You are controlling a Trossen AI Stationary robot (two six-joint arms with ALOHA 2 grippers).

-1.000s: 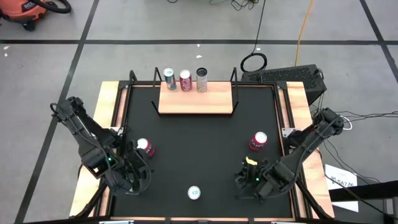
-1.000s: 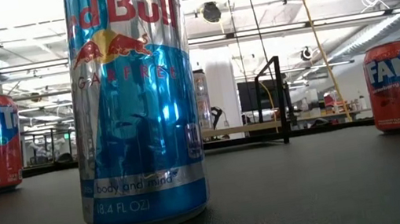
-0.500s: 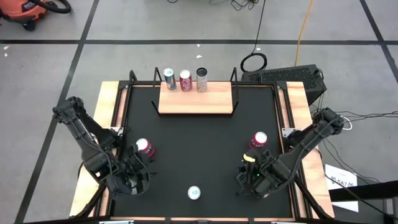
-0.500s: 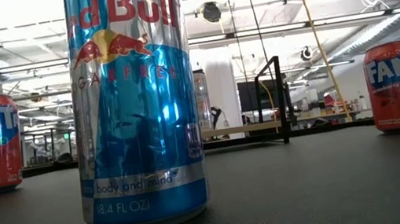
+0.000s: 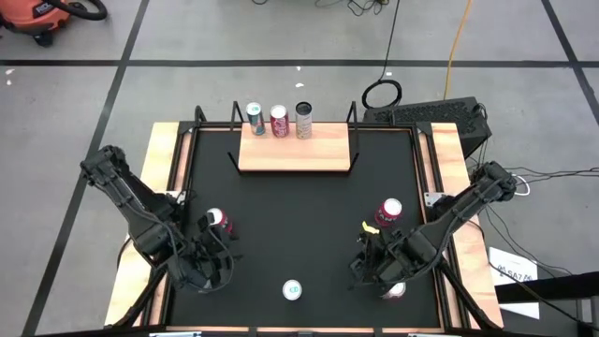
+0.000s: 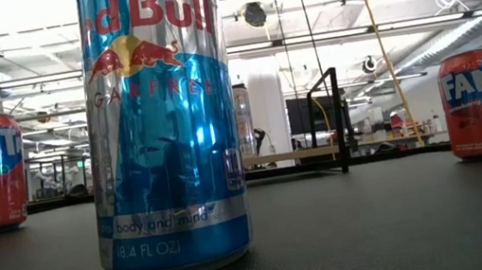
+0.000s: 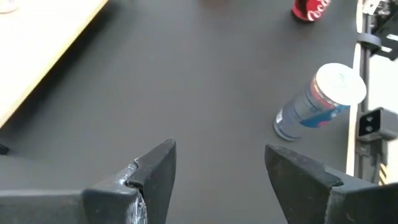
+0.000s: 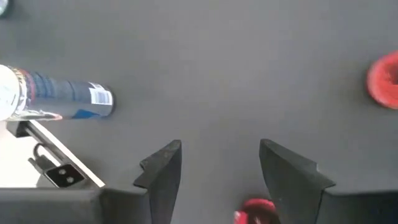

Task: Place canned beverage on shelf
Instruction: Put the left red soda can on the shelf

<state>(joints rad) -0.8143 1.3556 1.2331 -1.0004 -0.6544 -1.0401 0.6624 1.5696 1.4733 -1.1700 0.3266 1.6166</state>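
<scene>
Two arms hovered over the near half of the black table (image 5: 299,201), neither carrying anything. The left gripper (image 7: 217,163) stood with its fingers apart around bare tabletop, near the left red can (image 5: 216,219); the right gripper (image 8: 219,163) was likewise parted and empty, hanging by the right red can (image 5: 387,211). Three cans (image 5: 278,120) already stood upright in a row along the far edge of the shelf (image 5: 295,154), at the table's far side, with most of the board free. The tall blue can (image 5: 293,290) waited at the near edge, midway between the arms, and upright, its long axis vertical and its lid facing up, as the low view confirmed (image 6: 160,118). Both red cans also stood on end. The step looked like an approach, before any pick. Next, one gripper would probably need to drop level with a can's side, straddle it and close before lifting it toward the shelf.
</scene>
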